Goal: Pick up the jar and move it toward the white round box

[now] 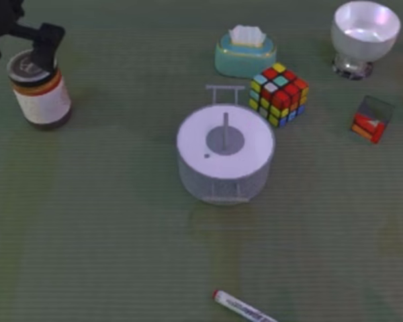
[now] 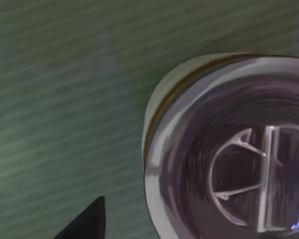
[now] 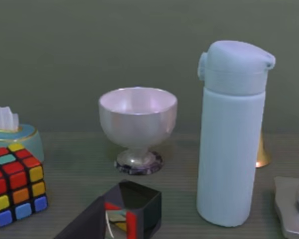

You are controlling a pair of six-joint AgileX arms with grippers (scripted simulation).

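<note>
The jar (image 1: 43, 97) stands upright at the far left of the table, with a white label, an orange band and a grey lid. My left gripper (image 1: 39, 55) hovers right over that lid, open, with one dark finger beside the lid's rim. In the left wrist view the jar's lid (image 2: 229, 149) fills the lower right of the picture, and one black fingertip (image 2: 89, 221) shows beside it, apart from it. The white round box (image 1: 195, 144) sits at the table's middle, well to the right of the jar. My right arm is parked outside the top view; a dark finger (image 3: 89, 224) shows in its wrist view.
Behind the round box stand a teal tissue holder (image 1: 245, 57) and a colourful puzzle cube (image 1: 279, 94). A white goblet bowl (image 1: 364, 33) and a dark glassy cube (image 1: 373, 119) are at the back right. A pale bottle (image 3: 234, 139) stands there too. A marker (image 1: 245, 308) lies at the front edge.
</note>
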